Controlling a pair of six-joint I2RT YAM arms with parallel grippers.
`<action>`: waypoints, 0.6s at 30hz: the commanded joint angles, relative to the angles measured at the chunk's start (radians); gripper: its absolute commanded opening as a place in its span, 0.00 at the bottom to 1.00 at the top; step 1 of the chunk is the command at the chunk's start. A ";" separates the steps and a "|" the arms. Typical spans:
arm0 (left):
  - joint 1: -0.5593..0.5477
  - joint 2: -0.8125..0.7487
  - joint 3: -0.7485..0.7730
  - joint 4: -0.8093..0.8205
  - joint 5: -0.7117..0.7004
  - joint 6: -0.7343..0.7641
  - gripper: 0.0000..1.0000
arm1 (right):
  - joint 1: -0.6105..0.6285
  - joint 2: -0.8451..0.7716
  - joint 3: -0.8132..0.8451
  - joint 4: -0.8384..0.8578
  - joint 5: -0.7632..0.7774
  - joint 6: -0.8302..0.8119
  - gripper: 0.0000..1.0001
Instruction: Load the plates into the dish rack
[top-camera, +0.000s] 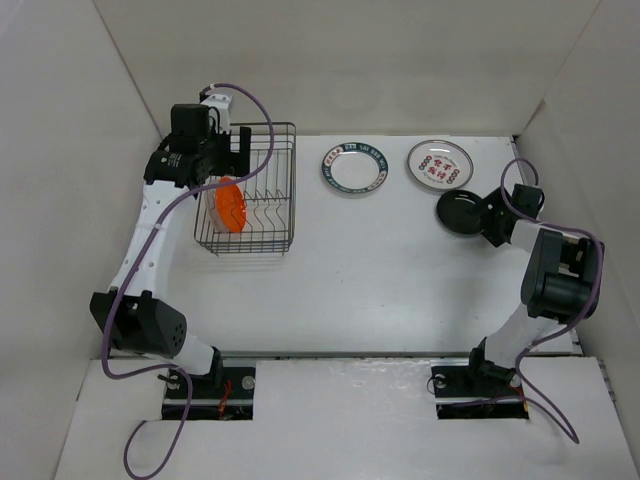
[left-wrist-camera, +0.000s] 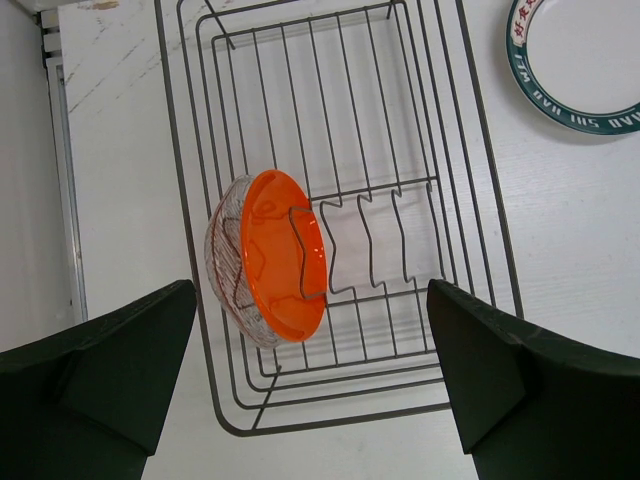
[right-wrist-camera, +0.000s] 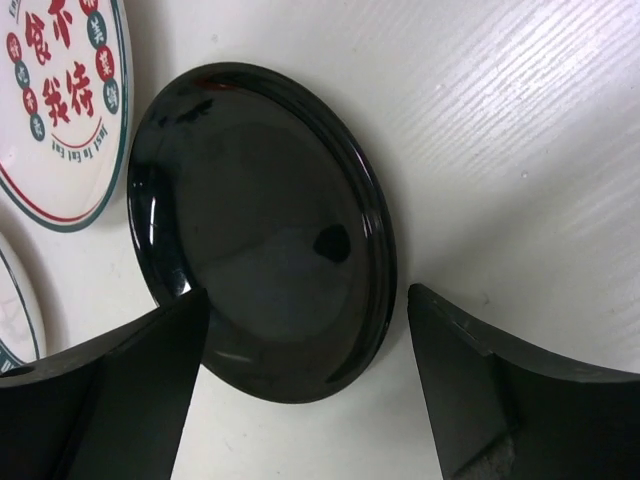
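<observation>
The dark wire dish rack (top-camera: 272, 190) stands at the back left and also shows in the left wrist view (left-wrist-camera: 470, 150). An orange plate (top-camera: 231, 205) (left-wrist-camera: 285, 255) stands on edge in it, with a clear plate (left-wrist-camera: 228, 265) right behind it. My left gripper (top-camera: 233, 150) (left-wrist-camera: 310, 370) is open and empty above the rack. A black plate (top-camera: 460, 211) (right-wrist-camera: 260, 225) lies flat on the table. My right gripper (top-camera: 487, 217) (right-wrist-camera: 305, 375) is open, its fingers on either side of the black plate's near rim. A white plate with a blue-green rim (top-camera: 353, 168) (left-wrist-camera: 575, 60) and a white plate with red marks (top-camera: 439, 162) (right-wrist-camera: 60, 100) lie at the back.
White walls enclose the table (top-camera: 380, 270) on the left, back and right. The left arm runs along the left wall. The right arm stands by the right wall.
</observation>
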 joint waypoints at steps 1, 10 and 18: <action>0.006 -0.051 0.037 -0.004 0.020 0.016 1.00 | -0.004 0.016 0.070 -0.057 -0.035 -0.016 0.84; 0.015 -0.022 0.106 -0.036 0.029 0.016 1.00 | -0.013 0.070 0.113 -0.112 -0.081 -0.025 0.71; 0.024 -0.003 0.115 -0.036 0.040 0.016 1.00 | -0.013 0.122 0.131 -0.141 -0.118 -0.034 0.36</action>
